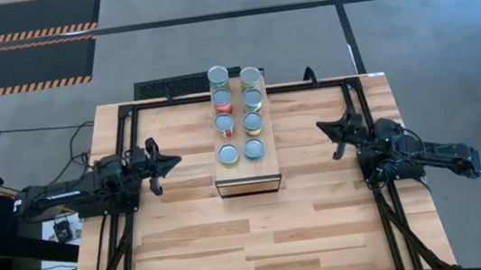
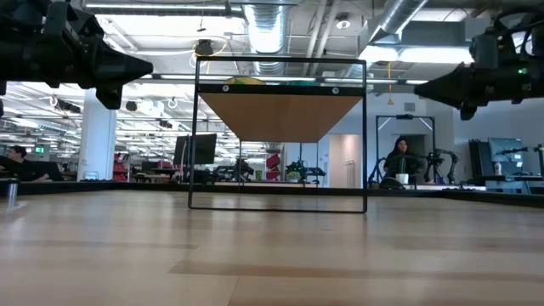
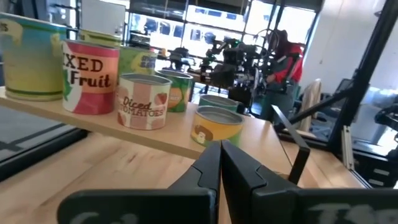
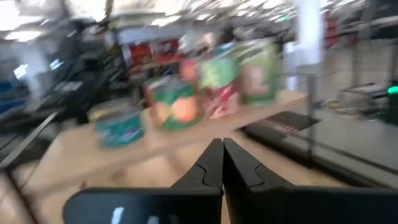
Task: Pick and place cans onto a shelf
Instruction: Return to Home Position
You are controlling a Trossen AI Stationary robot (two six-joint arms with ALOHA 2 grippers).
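While the left gripper (image 1: 171, 162), shut on nothing, points at the shelf (image 1: 245, 169) from its left, level with the nearest pair of cans (image 1: 228, 154), and the right gripper (image 1: 323, 129), likewise closed and empty, points in from its right a little farther along, the main danger I judge is a stray swing inward as the arms pull back. Closed fingertips clipping the plank's edge would jar everything on it. All eight cans stand on the shelf in two close rows, so one knocked can would likely topple its neighbour or roll off onto the table (image 1: 235, 245). Both grippers are near the shelf but apart from it, and nothing lies between them and it. Outward from the shelf, the black frame (image 1: 396, 226) runs under each arm, where a low elbow might catch. Beyond the shelf's far end lie striped floor mats (image 1: 21, 42); farther off a person (image 2: 399, 160) sits, well clear.
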